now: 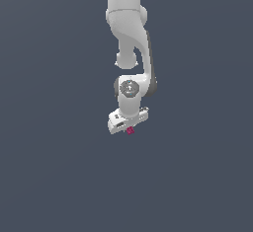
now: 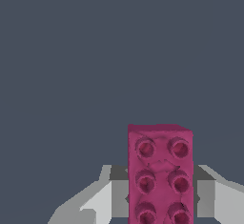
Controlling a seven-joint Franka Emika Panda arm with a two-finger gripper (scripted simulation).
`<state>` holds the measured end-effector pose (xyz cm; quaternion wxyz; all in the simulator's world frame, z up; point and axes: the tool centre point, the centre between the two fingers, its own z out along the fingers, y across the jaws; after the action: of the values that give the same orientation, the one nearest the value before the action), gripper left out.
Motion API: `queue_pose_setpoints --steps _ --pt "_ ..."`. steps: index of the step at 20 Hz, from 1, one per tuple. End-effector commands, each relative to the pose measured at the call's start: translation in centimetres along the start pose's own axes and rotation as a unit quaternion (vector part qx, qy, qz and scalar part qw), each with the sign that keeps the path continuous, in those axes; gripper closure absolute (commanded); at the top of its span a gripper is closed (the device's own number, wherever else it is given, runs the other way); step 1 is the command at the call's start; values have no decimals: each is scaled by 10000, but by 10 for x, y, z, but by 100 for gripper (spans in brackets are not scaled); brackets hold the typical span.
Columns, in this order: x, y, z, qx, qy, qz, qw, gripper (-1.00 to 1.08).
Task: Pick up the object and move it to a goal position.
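Note:
The object is a magenta-pink rectangular block (image 2: pixel 160 170) with round studs on its face. In the wrist view it stands between my two fingers (image 2: pixel 102 200), whose pads press against its sides. In the exterior view the block (image 1: pixel 130 131) shows as a tiny pink spot just under the white hand, near the middle of the picture. My gripper (image 1: pixel 129 129) is shut on the block. I cannot tell from these views how high it is above the surface. No goal marker is in view.
The white arm (image 1: pixel 129 38) comes down from the top of the exterior view. A plain dark grey-blue surface (image 1: pixel 49 176) fills both views, with no other objects or edges in sight.

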<state>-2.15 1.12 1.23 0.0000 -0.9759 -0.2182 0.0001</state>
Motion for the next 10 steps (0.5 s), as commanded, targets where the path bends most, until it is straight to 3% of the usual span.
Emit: queue_pose_setpoints --steps 1,10 --pt "0 0 -1 -1 1 1 10000 108" --pt "-1 -12 -29 -3 -1 1 10000 108"
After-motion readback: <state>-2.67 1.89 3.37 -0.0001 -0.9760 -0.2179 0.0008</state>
